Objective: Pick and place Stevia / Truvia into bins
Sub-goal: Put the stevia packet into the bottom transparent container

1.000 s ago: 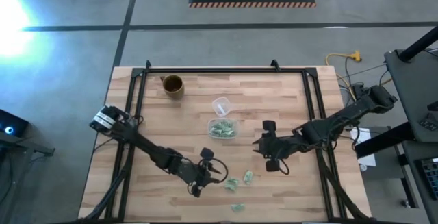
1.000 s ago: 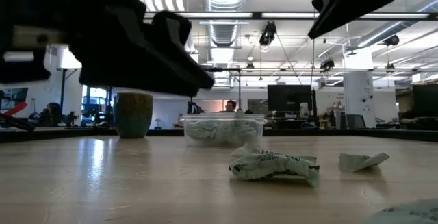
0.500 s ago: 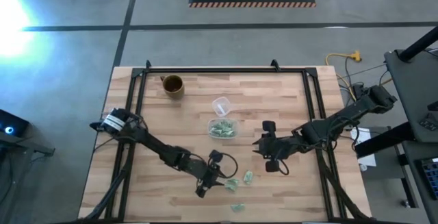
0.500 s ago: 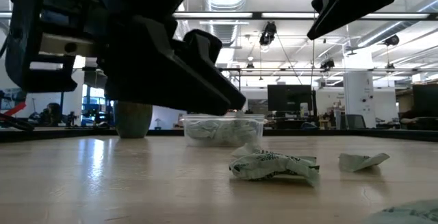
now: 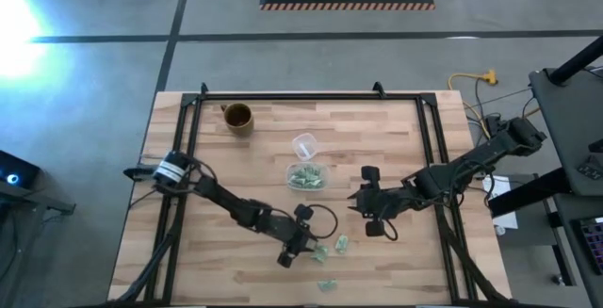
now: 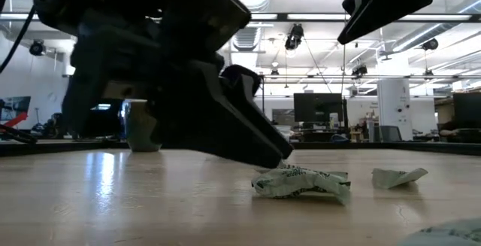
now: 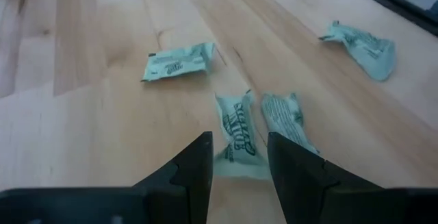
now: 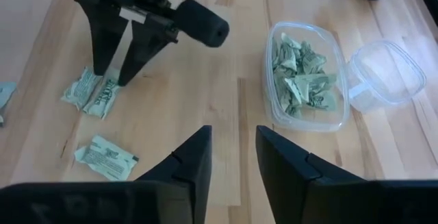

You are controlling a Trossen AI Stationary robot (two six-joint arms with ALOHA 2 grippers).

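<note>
Four loose packets (image 7: 235,131) lie on the desk (image 5: 396,129) toward its near edge, right of centre; two of them touch side by side. Left tool (image 7: 239,162) sits low over that pair, fingers spread, straddling one packet, nothing pinched. Another packet (image 7: 179,61) lies just beyond, one more (image 7: 361,43) farther off and crumpled. Bin (image 8: 305,76) stands mid-desk, holding a heap of packets; cup (image 8: 384,71) touches its far side, toward the back edge. Mug (image 5: 237,117) near the back-left corner. Right tool (image 8: 233,157) hovers above the desk right of the bin, fingers spread with a gap, empty.
</note>
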